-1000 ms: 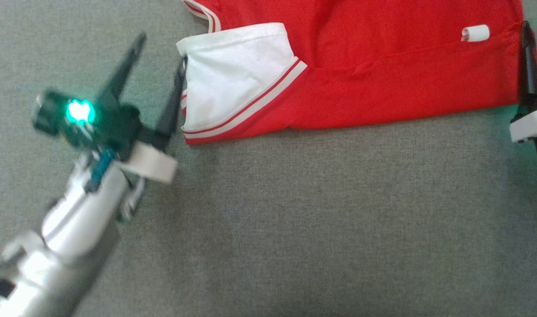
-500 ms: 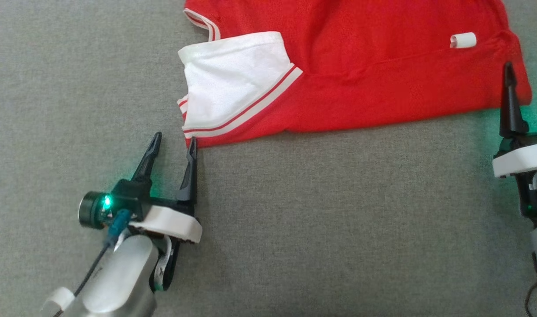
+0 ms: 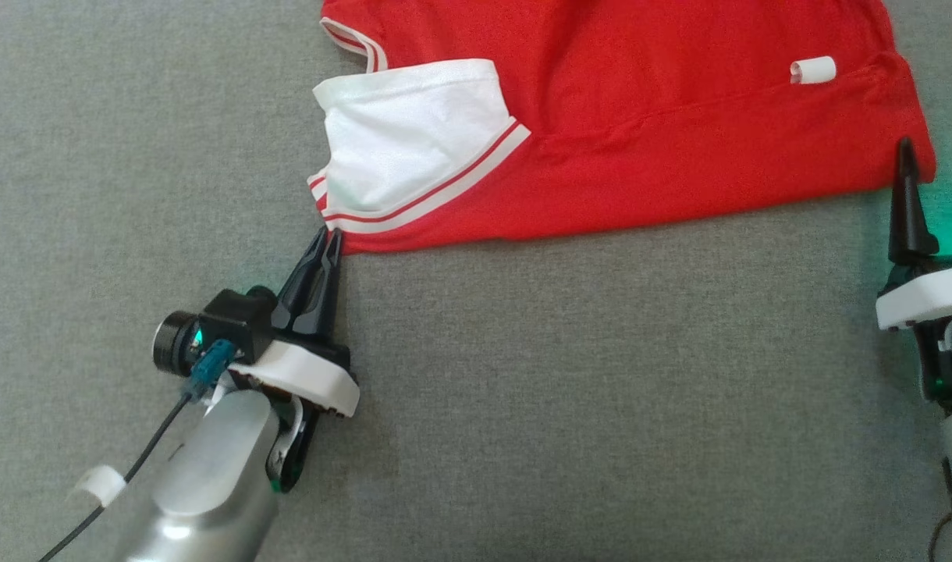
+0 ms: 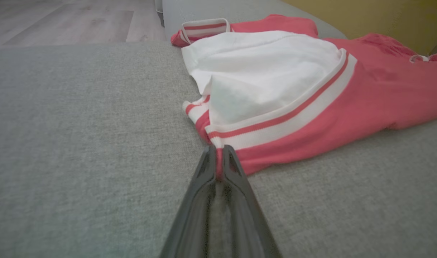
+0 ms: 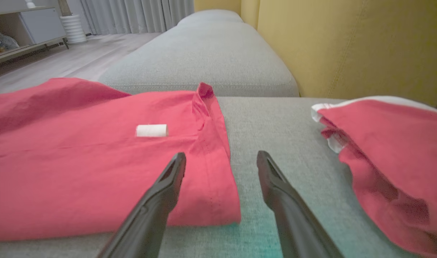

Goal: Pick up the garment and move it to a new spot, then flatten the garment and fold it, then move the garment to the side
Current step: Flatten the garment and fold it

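Two grippers flank our work on the grey cushion (image 3: 523, 390). Our red garment (image 3: 679, 117) lies flat toward twelve o'clock in the head view, with its white panel (image 3: 398, 148) at eleven. Our left gripper (image 3: 329, 236), angled in from seven o'clock, is clenched on the garment's striped corner, and the left wrist view shows red hem nipped between the tips. Our right gripper (image 3: 938, 156), at three o'clock, stands released, with one finger over the garment's edge and one over bare cushion. A small white tag (image 3: 813, 70) sits at one o'clock.
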